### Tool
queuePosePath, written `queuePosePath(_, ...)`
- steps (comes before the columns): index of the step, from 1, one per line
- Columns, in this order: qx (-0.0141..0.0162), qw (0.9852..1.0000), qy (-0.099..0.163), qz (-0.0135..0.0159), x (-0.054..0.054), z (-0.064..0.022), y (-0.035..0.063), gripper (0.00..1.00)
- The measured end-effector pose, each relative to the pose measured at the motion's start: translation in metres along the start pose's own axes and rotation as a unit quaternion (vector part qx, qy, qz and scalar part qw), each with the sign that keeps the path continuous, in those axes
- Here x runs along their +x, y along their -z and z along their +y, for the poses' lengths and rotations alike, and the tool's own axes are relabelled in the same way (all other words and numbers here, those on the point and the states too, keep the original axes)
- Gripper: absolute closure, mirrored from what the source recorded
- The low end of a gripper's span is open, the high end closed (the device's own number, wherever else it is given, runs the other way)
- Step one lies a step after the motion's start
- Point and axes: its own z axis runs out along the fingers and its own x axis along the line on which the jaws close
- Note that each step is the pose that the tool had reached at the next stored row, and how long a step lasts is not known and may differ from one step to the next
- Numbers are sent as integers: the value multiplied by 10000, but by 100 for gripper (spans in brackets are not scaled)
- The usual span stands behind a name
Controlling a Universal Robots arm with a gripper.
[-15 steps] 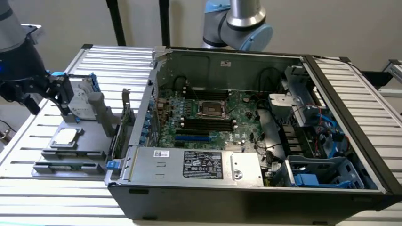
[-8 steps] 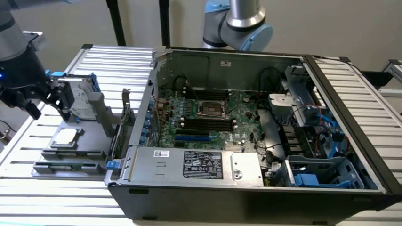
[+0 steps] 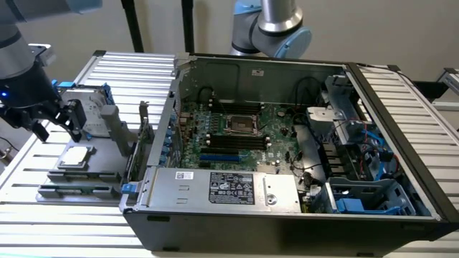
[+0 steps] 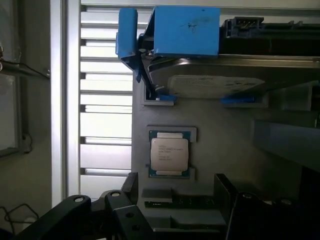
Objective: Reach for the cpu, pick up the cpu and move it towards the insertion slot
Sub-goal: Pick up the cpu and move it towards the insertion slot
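Observation:
The cpu [image 3: 75, 157] is a small square chip with a silver top, lying flat in a recess of a grey holder [image 3: 54, 174] at the exterior view's left, outside the computer case. In the wrist view the cpu [image 4: 169, 154] sits just beyond my two black fingers [image 4: 85, 215]. My gripper [image 3: 54, 126] hangs above and slightly behind the chip, open, with nothing between its fingers, and is seen again from the wrist [image 4: 172, 217]. The insertion slot [image 3: 240, 124] is the square socket on the green motherboard inside the case.
A silver hard drive [image 3: 90, 115] with blue brackets [image 4: 185, 30] stands upright on the holder just behind the cpu. The open black case [image 3: 287, 226] has a raised wall [image 3: 169, 123] between holder and motherboard. A slatted metal table [image 3: 129, 70] lies underneath. A second arm [image 3: 276, 27] stands behind the case.

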Motion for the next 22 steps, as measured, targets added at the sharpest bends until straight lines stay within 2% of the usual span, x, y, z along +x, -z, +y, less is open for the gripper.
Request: queuePosePath(22, 0, 10000, 0, -1, 32, 13, -401, 29)
